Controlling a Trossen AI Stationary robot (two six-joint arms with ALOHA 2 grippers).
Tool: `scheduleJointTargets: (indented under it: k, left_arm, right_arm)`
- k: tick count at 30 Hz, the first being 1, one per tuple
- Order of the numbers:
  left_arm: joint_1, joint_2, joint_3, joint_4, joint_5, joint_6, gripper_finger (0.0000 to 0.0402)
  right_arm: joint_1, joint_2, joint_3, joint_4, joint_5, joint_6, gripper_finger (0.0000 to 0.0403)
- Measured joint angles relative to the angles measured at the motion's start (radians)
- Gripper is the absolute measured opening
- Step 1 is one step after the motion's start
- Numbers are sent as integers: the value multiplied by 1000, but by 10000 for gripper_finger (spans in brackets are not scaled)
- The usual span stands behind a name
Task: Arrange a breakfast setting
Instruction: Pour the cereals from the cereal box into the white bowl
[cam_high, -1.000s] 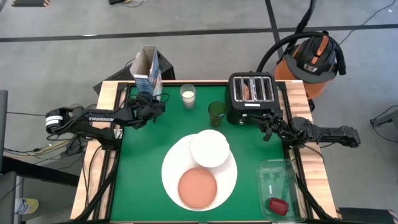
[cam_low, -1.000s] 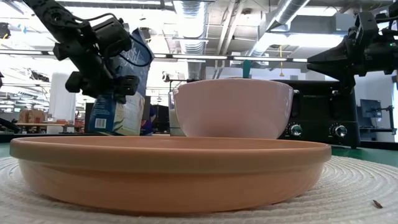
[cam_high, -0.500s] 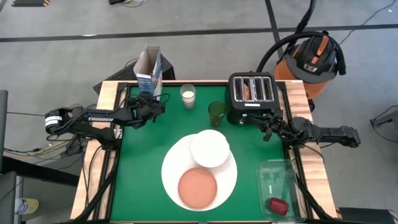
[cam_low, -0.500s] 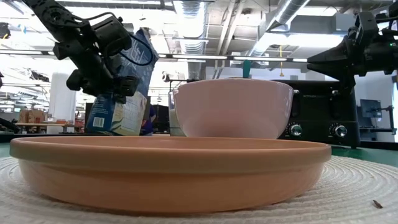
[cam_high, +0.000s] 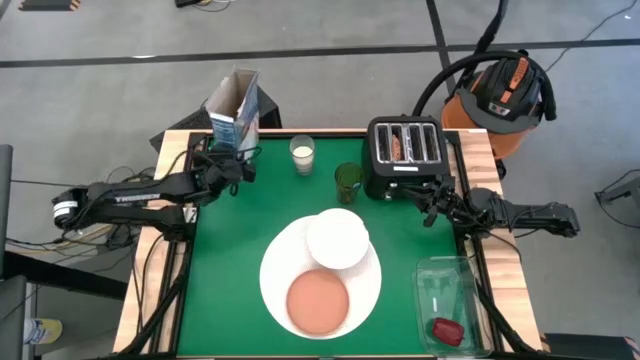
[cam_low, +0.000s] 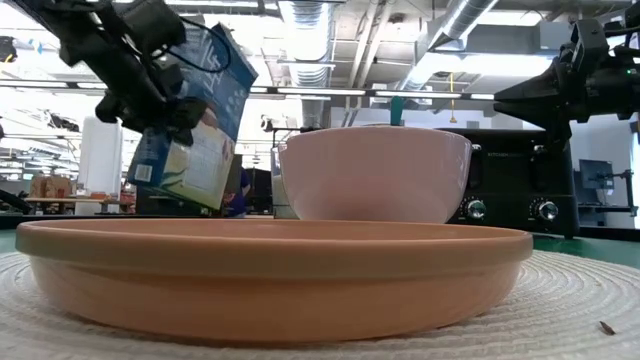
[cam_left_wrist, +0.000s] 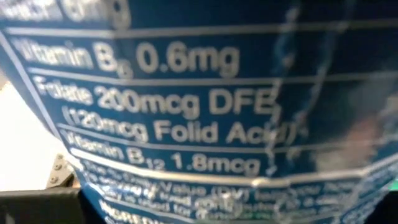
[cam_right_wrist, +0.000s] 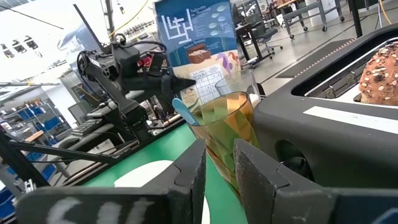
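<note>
- Left claw (cam_high: 222, 160) is clenching the blue cereal box (cam_high: 236, 110), now lifting and tilting it off the surface's (cam_high: 240, 240) far-left corner, pulling outward.
- Right claw (cam_high: 432, 205) is waiting beside the toaster (cam_high: 404, 155), fingers narrowly apart, grasping nothing.

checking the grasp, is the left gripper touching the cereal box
Touching. In the low view the left gripper is clamped on the blue cereal box, which hangs tilted and clear of the table; the left wrist view is filled by the box's panel.
</note>
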Motion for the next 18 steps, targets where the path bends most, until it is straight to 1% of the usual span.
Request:
scheduleJointTargets:
  k: [3,11,18]
  left_arm:
    - [-1,-73,0,-65,49,23,226]
    - [-2,-297,0,-218,250,126,225]
    - [-2,-454,15,-306,368,154,225]
  right_arm:
    - [0,0,0,0,0,0,107]
    - [0,0,0,0,0,0,107]
    - [0,0,0,0,0,0,107]
